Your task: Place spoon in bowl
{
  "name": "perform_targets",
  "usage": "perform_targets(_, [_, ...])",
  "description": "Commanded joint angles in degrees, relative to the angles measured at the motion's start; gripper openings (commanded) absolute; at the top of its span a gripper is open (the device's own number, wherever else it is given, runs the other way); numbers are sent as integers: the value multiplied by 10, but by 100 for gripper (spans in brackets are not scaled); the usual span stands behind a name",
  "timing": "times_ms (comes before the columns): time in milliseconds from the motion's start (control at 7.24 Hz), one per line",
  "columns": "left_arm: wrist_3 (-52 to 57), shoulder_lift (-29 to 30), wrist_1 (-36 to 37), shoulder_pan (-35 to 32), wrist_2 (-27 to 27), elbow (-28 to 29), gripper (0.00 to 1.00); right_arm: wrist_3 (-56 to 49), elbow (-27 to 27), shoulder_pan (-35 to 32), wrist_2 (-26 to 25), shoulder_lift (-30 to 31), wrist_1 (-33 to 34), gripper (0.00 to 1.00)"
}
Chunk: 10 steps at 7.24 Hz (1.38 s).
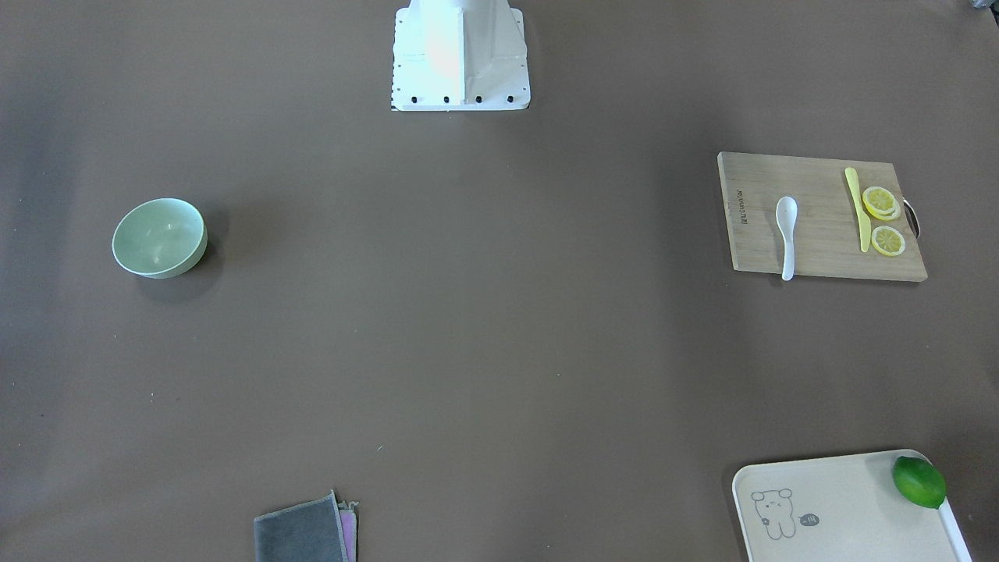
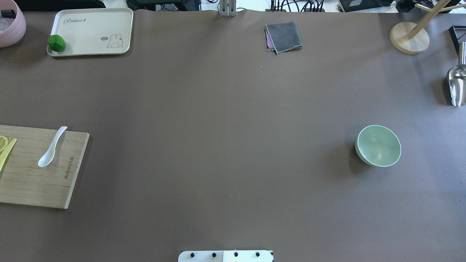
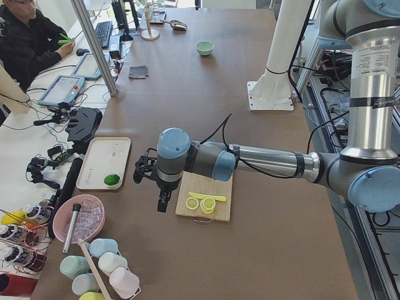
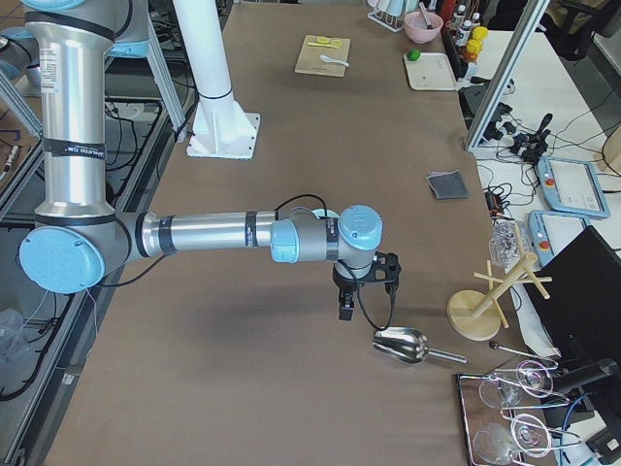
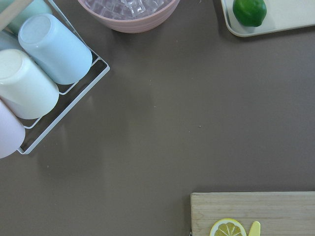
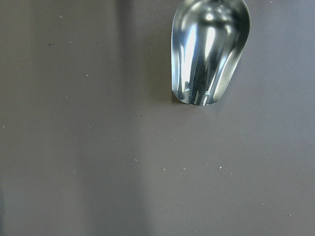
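Note:
The white spoon (image 1: 787, 234) lies on a wooden cutting board (image 1: 819, 257), also in the overhead view (image 2: 52, 147), at the table's left end. The mint-green bowl (image 1: 160, 236) stands upright and empty on the table toward the right end, also in the overhead view (image 2: 378, 145). My left gripper (image 3: 162, 205) hangs just beyond the board's outer end, apart from the spoon. My right gripper (image 4: 343, 311) hangs above the table by a metal scoop, far from the bowl. Both show only in the side views, so I cannot tell if they are open or shut.
A yellow knife (image 1: 859, 209) and lemon slices (image 1: 882, 203) share the board. A cream tray (image 2: 91, 22) with a lime (image 2: 56, 43), a grey cloth (image 2: 284, 36), a metal scoop (image 6: 209, 49), a wooden stand (image 2: 409, 38), a pink bowl (image 5: 128, 12) and a cup rack (image 5: 39, 73) ring the table.

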<state>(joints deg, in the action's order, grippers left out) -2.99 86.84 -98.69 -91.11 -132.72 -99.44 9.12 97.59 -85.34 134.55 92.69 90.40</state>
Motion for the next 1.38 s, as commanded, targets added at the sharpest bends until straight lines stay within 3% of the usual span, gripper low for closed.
perform_targets(0, [1, 2, -1, 2, 4, 2, 98, -1, -2, 0, 4, -2, 3, 100])
perform_targets(1243, [0, 8, 0, 1, 4, 7, 98, -2, -14, 20, -3, -36, -1, 100])
